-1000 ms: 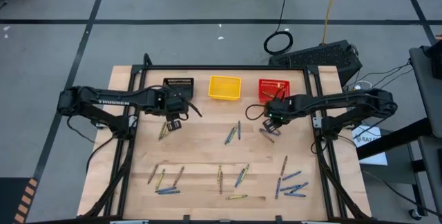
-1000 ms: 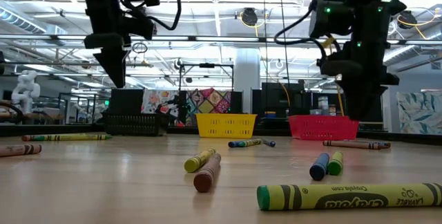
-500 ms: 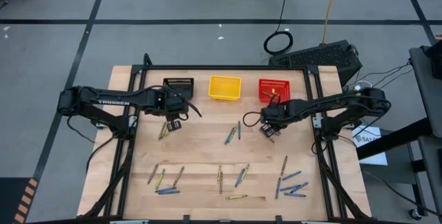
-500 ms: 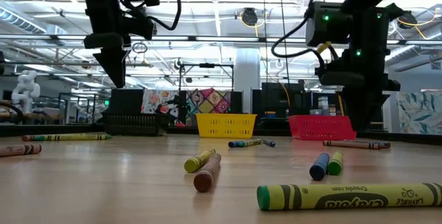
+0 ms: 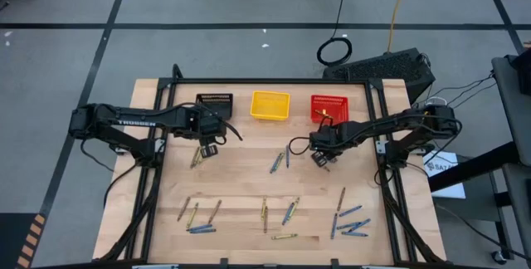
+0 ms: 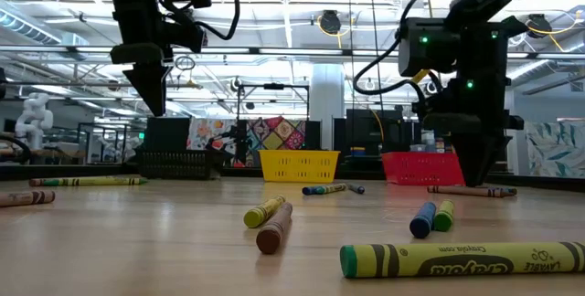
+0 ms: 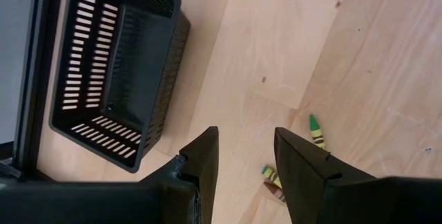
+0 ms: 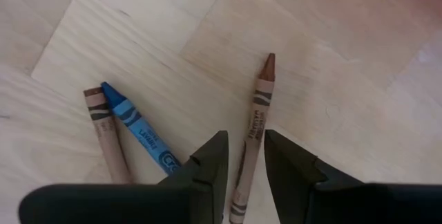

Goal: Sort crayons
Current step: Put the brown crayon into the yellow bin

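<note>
My right gripper [image 8: 243,156] hovers with jaws slightly parted and empty, a brown crayon [image 8: 253,131] lined up between them on the worktop [image 8: 331,99], while my left gripper [image 7: 245,158], jaws apart and empty, waits beside the black basket [image 7: 114,72].

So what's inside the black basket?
Nothing visible: the left wrist view shows the black basket's slotted floor bare, with no crayons in it. The near wall hides a thin strip of floor.
</note>
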You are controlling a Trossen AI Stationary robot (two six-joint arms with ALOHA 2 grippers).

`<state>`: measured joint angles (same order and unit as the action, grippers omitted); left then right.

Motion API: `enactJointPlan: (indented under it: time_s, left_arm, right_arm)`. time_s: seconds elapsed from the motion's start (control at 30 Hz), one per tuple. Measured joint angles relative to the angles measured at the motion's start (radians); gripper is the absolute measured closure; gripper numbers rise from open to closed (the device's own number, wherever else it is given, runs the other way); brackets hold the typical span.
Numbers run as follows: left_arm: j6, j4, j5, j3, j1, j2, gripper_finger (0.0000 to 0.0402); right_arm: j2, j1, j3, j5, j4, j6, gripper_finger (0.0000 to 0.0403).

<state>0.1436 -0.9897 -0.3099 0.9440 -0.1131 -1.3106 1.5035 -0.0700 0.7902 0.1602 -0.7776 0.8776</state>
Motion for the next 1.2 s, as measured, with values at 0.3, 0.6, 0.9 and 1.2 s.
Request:
enactJointPlan:
  time_s: [0.3, 0.6, 0.9, 1.2]
  left_arm:
    - [0.0, 0.0, 0.002, 0.0, 0.0, 0.0, 0.027]
    - [0.001, 0.0, 0.002, 0.0, 0.0, 0.0, 0.027]
    - [0.001, 0.0, 0.003, 0.0, 0.0, 0.0, 0.027]
    - [0.001, 0.0, 0.003, 0.0, 0.0, 0.0, 0.027]
  right_arm:
    - [-0.004, 0.0, -0.071, -0.016, 0.081, 0.038, 0.0321]
    - [-0.003, 0.0, -0.079, -0.007, 0.105, 0.023, 0.0381]
    - [-0.019, 0.0, -0.081, -0.003, 0.109, 0.016, 0.0399]
    - [-0.099, -0.001, -0.085, 0.001, 0.107, 0.015, 0.0402]
